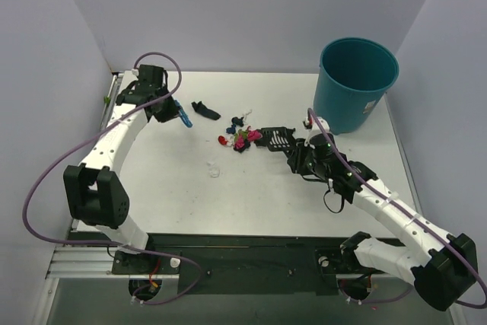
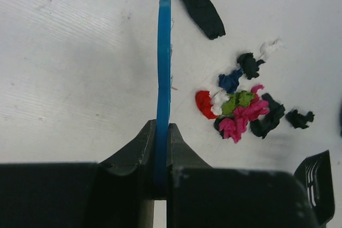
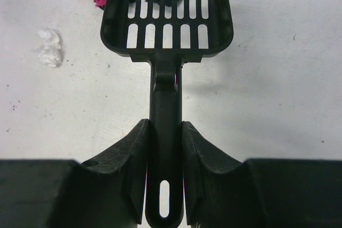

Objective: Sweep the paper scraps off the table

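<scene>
The paper scraps (image 1: 240, 138) lie in a small pile mid-table, pink, red, green, white, dark blue and black (image 2: 240, 109); a larger black scrap (image 1: 205, 109) lies apart to the left (image 2: 199, 2), and a white scrap (image 1: 214, 169) lies nearer (image 3: 49, 48). My left gripper (image 1: 173, 112) is shut on the blue brush (image 2: 163, 86), left of the pile. My right gripper (image 1: 303, 154) is shut on the handle of the black slotted scoop (image 3: 167, 14), whose mouth (image 1: 274, 138) is in the air, clear of the pile's right side.
The teal round bin (image 1: 356, 81) stands at the back right of the white table (image 1: 251, 211). Grey walls close the back and sides. The table's metal rail (image 1: 114, 95) runs beside the left arm.
</scene>
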You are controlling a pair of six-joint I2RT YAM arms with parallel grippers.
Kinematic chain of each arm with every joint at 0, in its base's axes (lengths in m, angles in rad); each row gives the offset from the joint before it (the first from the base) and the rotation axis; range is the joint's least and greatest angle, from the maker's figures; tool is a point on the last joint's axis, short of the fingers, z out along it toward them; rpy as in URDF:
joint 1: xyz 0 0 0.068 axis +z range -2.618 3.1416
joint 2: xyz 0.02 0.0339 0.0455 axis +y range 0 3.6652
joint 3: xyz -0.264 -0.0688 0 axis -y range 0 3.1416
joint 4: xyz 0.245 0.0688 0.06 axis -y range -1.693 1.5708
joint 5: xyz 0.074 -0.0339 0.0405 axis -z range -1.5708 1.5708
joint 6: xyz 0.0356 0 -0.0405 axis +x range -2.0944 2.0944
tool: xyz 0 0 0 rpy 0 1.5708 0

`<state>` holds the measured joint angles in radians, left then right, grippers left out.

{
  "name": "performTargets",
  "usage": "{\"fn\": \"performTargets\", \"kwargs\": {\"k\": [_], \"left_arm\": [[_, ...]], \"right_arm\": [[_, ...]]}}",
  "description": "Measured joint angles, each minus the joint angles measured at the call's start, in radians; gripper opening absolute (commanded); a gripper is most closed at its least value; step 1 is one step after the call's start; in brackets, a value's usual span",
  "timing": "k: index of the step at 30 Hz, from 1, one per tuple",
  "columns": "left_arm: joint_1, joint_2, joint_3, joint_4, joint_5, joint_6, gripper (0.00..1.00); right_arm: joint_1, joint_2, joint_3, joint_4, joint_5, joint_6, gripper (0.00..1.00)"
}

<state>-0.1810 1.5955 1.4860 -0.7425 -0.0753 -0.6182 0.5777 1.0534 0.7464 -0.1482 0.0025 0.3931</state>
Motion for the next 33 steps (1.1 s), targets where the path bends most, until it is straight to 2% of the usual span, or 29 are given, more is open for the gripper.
{"fn": "performTargets", "kwargs": {"k": [4, 9, 12, 18, 27, 33], "left_arm": [[0.048, 0.090, 0.024, 0.063, 0.066, -0.144, 0.00], [0.099, 0.155, -0.040, 0.303, 0.190, -0.369, 0.00], [0.090, 0.225, -0.010, 0.394, 0.228, -0.445, 0.00], [0.066, 0.360, 0.099, 0.469, 0.257, -0.539, 0.00], [0.063, 0.451, 0.143, 0.391, 0.205, -0.647, 0.00], [0.015, 0.475, 0.186, 0.171, 0.156, -0.662, 0.00]], "right_arm": [[0.000, -0.067, -0.042, 0.048, 0.002, 0.008, 0.00], [0.000, -0.095, -0.072, 0.085, 0.010, 0.025, 0.00], [0.000, -0.095, -0.081, 0.094, 0.010, 0.029, 0.00], [0.000, -0.097, -0.100, 0.124, 0.010, 0.034, 0.00], [0.000, -0.109, -0.116, 0.145, 0.010, 0.045, 0.00], [0.000, -0.111, -0.117, 0.145, 0.010, 0.050, 0.00]]}}
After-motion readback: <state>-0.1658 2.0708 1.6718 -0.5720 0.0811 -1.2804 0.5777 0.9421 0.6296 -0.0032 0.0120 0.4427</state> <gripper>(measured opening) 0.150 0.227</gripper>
